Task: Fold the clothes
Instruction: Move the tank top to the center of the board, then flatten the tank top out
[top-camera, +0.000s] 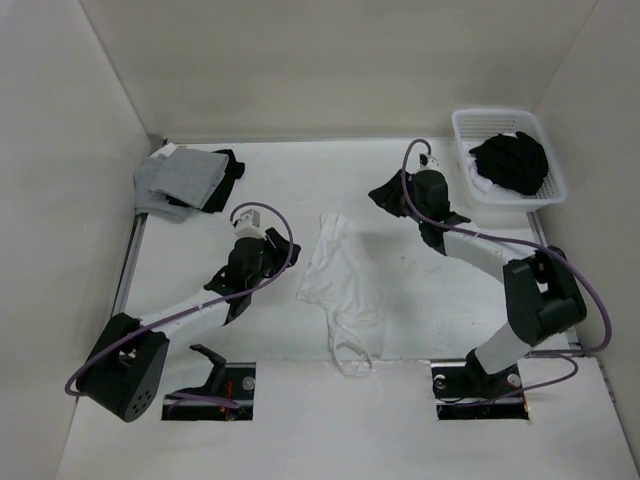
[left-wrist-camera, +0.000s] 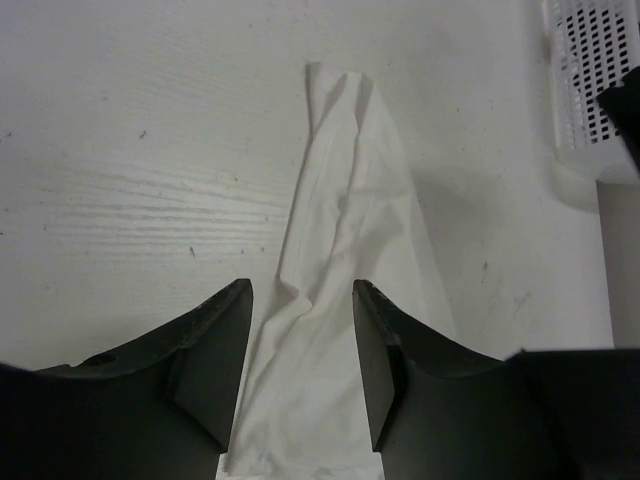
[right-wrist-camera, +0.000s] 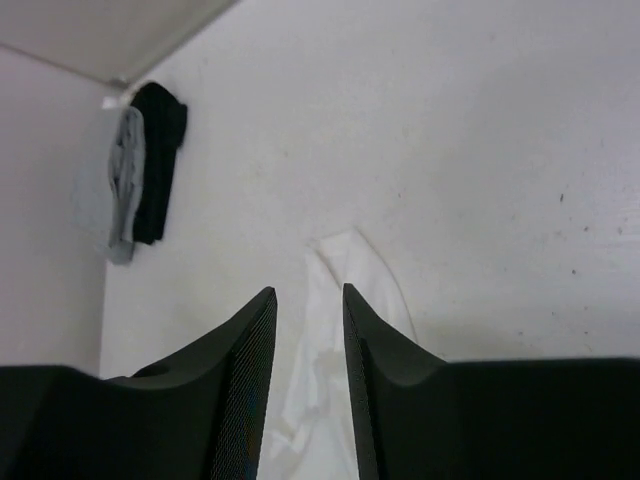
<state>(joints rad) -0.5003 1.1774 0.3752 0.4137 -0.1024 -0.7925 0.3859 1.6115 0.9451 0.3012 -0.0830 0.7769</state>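
A white basket (top-camera: 500, 113) (left-wrist-camera: 590, 90) stands at the far right corner of the table (top-camera: 300, 180), and a black bundle (top-camera: 512, 160) lies inside it.

The tank top (top-camera: 340, 275) (left-wrist-camera: 340, 250) (right-wrist-camera: 365, 280) lies on the table to the left of the basket and nearer to the arm bases, well apart from it. It is not flat. The cloth is gathered into a long, wrinkled shape. Its narrow end points to the far side and is the end closer to the basket. Its two thin straps (top-camera: 350, 360) are at the end farthest from the basket, near the front edge of the table.

The right gripper (top-camera: 378, 195) (right-wrist-camera: 310, 292) is between the basket and the narrow end of the tank top, and it points away from the basket. Its jaws stand apart with a narrow gap, and nothing is between them. In its wrist view the cloth is seen through this gap, farther away on the table.

The left gripper (left-wrist-camera: 300, 290) is on the side of the tank top that is away from the basket. Its jaws are partly open and hold nothing. In its wrist view the cloth runs under the gap between them. I cannot tell if the fingers touch the cloth.

A grey and black stack (top-camera: 185, 180) (right-wrist-camera: 140, 180) lies far to the left of the basket, by the same far edge of the table.
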